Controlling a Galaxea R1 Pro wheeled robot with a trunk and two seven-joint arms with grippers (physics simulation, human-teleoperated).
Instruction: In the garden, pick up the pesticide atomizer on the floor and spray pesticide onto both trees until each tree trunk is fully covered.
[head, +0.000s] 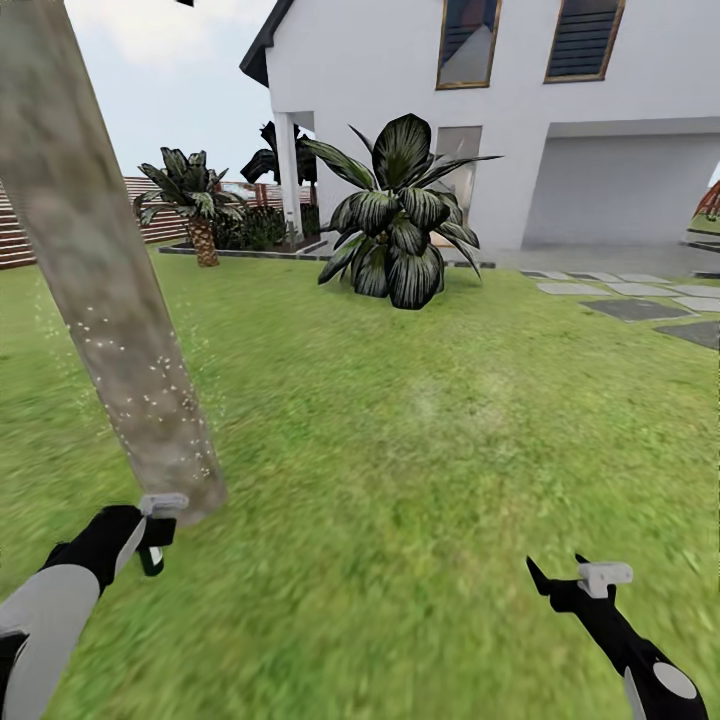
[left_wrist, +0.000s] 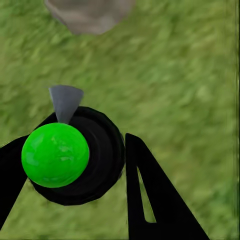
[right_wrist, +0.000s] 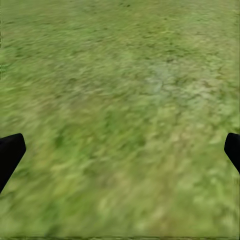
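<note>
A thick, leaning grey-brown tree trunk rises at the left of the head view, and its base also shows in the left wrist view. White specks of pesticide dot its lower part and drift beside it. My left gripper is low, close to the foot of the trunk, and shut on the pesticide atomizer. In the left wrist view the atomizer is a black round body with a green ball and a grey nozzle, held between black fingers. My right gripper hangs open over bare grass.
Lawn stretches ahead to a large dark-leaved plant and a white house. A short palm and a slatted fence stand at the back left. Grey stepping stones lie at the right.
</note>
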